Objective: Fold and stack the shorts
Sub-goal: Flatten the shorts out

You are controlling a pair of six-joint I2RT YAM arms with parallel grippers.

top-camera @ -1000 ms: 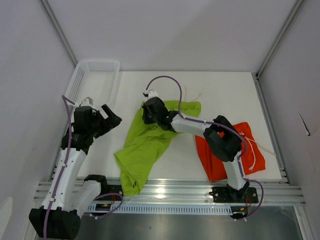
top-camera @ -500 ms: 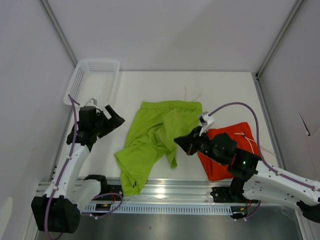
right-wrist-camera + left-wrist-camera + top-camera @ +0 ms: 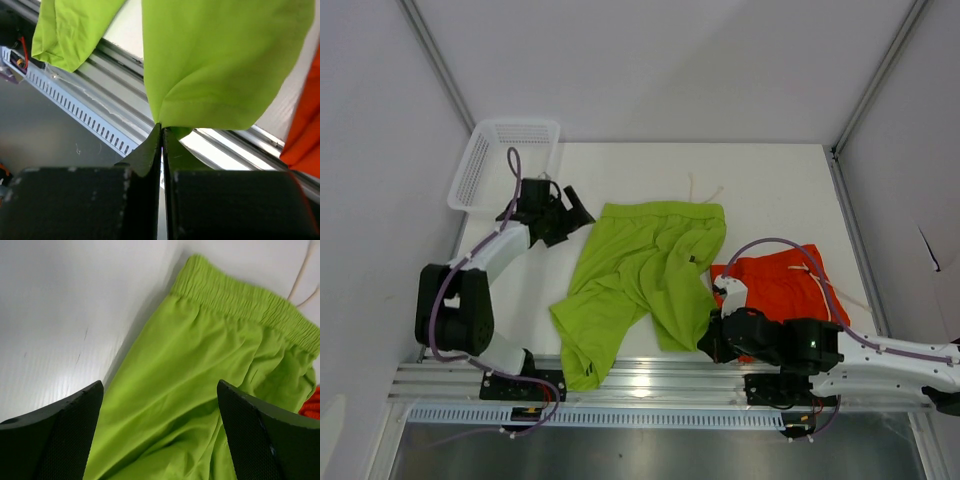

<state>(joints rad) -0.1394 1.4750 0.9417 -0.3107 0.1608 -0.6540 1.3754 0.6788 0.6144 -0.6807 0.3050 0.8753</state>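
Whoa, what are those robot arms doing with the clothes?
They are working on folding shorts. The right tool is pinched shut on a leg hem of the green shorts, near the front edge of the table. The left tool is wide open, hovering by the waistband's left corner and holding nothing. The orange shorts lie on the right side, beside the green ones. Nothing is stacked yet.

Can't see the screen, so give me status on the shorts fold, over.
Left gripper open, beside waistband of lime green shorts. Right gripper shut on their leg fabric. Orange shorts at right, not gripped.
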